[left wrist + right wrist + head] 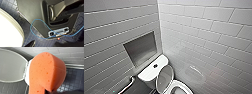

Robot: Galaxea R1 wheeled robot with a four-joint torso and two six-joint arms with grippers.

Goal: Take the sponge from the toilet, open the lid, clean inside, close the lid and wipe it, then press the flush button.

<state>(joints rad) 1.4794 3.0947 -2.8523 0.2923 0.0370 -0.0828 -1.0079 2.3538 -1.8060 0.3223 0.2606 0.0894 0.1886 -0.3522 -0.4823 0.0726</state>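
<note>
Head view: lid [164,77] up on the toilet [148,73]. Right wrist view: right gripper [49,91] pinching the sponge [47,70].

Orange against white
Pitted orange sponge [47,72]; glossy white toilet [147,73], lower centre — pale brick-pattern wall tiles [204,32], dark grid-lined floor [73,82].

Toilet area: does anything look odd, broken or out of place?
Nothing looks spilled or broken. The lid stands raised by the toilet tank. The one oddity is the sponge: it is bent over on itself, with a crease across it.
</note>
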